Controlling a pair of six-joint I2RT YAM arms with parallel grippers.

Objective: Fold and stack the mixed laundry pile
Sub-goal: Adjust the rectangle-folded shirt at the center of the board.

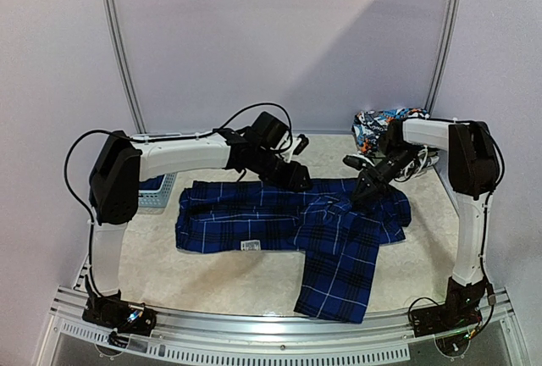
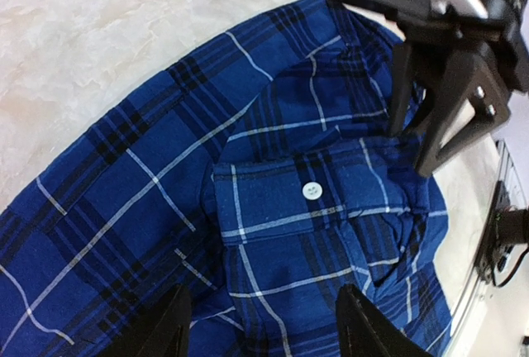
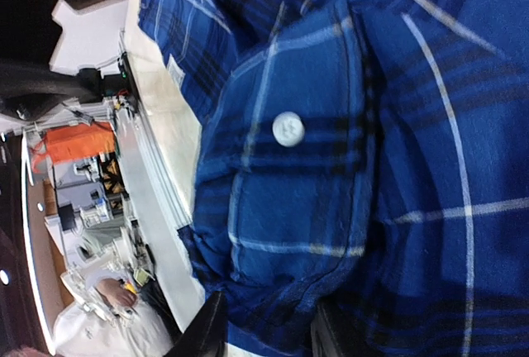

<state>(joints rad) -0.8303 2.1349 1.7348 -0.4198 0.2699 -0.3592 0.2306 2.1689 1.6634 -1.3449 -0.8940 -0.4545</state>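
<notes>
I can't read any text from here; the small white tag (image 1: 250, 245) on the plaid shirt (image 1: 254, 218) is too tiny to make out.

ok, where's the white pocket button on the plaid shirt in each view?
Top external: too small to pick out; look on the plaid shirt by the right gripper.
Left wrist: white button, just right of centre.
Right wrist: white button, upper middle.
Shared landmark: the right gripper, close to the button.
</notes>
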